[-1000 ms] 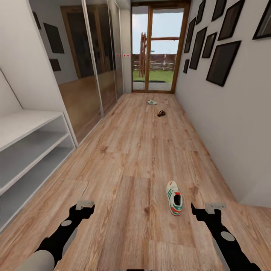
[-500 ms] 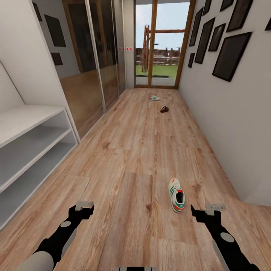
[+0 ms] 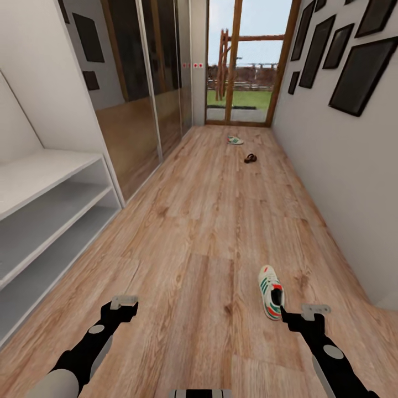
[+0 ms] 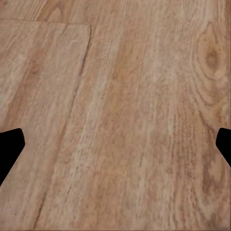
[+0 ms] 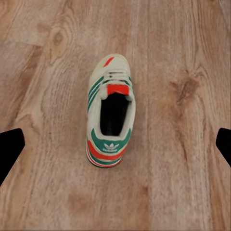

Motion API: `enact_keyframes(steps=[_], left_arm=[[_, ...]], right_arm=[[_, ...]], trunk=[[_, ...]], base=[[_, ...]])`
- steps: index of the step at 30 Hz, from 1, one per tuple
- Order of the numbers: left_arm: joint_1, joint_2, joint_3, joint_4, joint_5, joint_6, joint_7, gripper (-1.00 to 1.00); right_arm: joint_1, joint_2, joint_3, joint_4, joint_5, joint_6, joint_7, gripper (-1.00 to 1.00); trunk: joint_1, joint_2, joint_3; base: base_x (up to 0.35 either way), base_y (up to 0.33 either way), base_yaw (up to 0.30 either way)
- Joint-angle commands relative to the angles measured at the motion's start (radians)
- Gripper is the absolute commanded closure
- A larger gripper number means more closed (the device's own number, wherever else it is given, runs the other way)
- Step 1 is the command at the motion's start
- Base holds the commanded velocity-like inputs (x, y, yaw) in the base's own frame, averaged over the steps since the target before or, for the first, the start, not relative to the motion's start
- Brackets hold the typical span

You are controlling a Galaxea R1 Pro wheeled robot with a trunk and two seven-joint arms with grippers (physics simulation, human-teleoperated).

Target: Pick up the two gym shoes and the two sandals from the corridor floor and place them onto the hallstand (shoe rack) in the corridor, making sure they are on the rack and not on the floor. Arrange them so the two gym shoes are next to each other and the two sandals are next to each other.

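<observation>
In the head view, the step in hand looks to be the approach to the nearest gym shoe (image 3: pixel 271 284), which lies upright on its sole on the corridor floor (image 3: pixel 193 232), toe pointing down the corridor and heel toward the robot. To do it well, the right gripper (image 3: pixel 303 315) should come down over the shoe's middle with its fingers either side of the narrow width, closing across the sides rather than along the length. The shoe sits just ahead of that gripper and slightly toward the robot's left, near but not touching. The left gripper (image 3: pixel 122 305) hangs over bare planks, well apart from the shoe. The hallstand (image 3: pixel 50 210) stands along the robot's left, its shelves bare where visible. Far down the corridor lie the second gym shoe (image 3: pixel 235 140) and a sandal (image 3: pixel 250 158), near each other. In the left wrist view, dark fingertips (image 4: pixel 10 149) sit at both edges with plain floor between them, so that gripper is spread wide and holds nothing. In the right wrist view, the shoe lies between the widely parted fingertips (image 5: pixel 9 147), touching neither, heel nearest the camera; this gripper is likewise released and empty.
</observation>
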Motion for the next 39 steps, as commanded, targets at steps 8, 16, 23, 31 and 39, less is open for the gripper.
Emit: enact_keyframes(steps=[8, 16, 23, 31, 39], left_arm=[[-0.001, 0.001, 0.001, -0.001, -0.004, -0.002, -0.001, -1.00], [-0.001, 0.000, 0.002, -0.001, -0.004, 0.001, 0.000, -1.00], [-0.001, -0.001, 0.000, -0.001, -0.005, 0.000, 0.000, -1.00], [-0.001, -0.002, 0.000, 0.001, -0.006, 0.000, 0.000, -1.00], [-0.001, -0.002, -0.001, -0.001, -0.006, 0.000, -0.001, -1.00]], right_arm=[[0.000, -0.001, -0.001, -0.001, 0.000, 0.003, 0.000, -1.00], [0.000, -0.001, -0.001, -0.001, 0.001, 0.003, 0.000, -1.00], [0.000, -0.002, -0.001, -0.001, 0.002, 0.003, 0.000, -1.00], [0.000, -0.002, -0.001, -0.001, 0.001, 0.003, 0.000, -1.00], [0.000, -0.002, -0.001, -0.001, 0.000, 0.003, 0.000, -1.00]], trunk=[[0.000, 0.000, -0.013], [0.000, 0.000, -0.025], [0.000, 0.000, -0.034], [0.000, 0.000, -0.035], [0.000, 0.000, -0.035]], base=[[0.043, 0.031, 0.113], [0.143, 0.009, 0.115], [0.254, 0.103, 0.032], [0.141, 0.027, 0.003], [0.098, 0.002, -0.034]])
